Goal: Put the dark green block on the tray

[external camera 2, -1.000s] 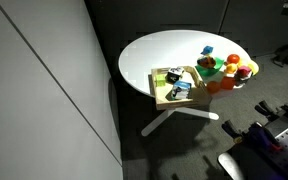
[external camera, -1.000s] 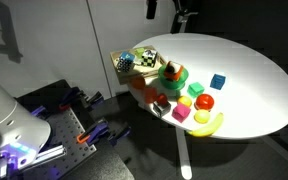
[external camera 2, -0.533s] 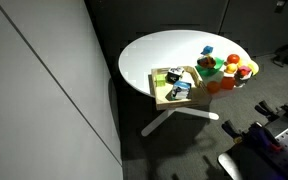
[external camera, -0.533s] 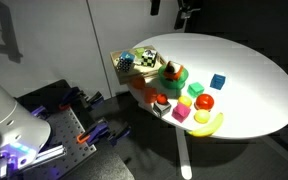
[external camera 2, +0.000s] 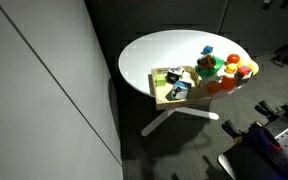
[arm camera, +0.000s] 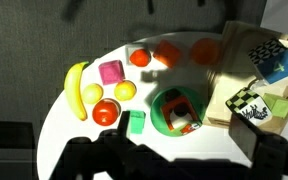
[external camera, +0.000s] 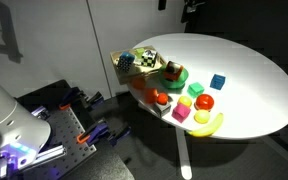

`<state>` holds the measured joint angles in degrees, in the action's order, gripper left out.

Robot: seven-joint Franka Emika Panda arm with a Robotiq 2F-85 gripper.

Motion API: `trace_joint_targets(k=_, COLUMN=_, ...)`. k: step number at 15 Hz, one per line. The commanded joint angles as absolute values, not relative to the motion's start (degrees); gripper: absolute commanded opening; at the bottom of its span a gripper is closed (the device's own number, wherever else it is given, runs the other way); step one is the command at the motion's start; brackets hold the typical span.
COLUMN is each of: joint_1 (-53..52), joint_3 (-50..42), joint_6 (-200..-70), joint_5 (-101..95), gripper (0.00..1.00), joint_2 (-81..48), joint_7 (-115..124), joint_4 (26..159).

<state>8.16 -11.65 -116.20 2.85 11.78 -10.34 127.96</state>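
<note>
I had the hand hanging high over the desk. In the wrist view its two dark fingers stood wide apart at the bottom edge with nothing between them, though the gloom there left me less than certain. The orange-red block lay on the bright green plate, filling most of it, with a red-and-white print on its side. From the hand the plate lay ahead and far below, nearly centred between the fingers, so I judged the coming move to be mainly a long descent. The tray stood just beside the plate, on the plate's right in the wrist view, so the carry would be short. I could not make out a long axis on the block; it looked about as broad as deep. In an exterior view the plate showed the same block on top, and that view put the hand at the frame's top edge, well above the plate.
</note>
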Motion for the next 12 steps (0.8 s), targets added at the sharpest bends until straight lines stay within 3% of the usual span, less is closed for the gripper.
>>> trace_joint_targets(k=1, joint_1=7.98, joint_3=-10.77, joint_6=-119.31, joint_5=3.97, gripper=1.00, joint_2=7.79, joint_7=-7.92, joint_4=124.57)
trace_joint_targets(k=12, joint_1=9.25, joint_3=-10.32, joint_6=-124.88, joint_5=3.10, gripper=1.00, joint_2=-7.35, joint_7=-4.19, joint_4=114.58)
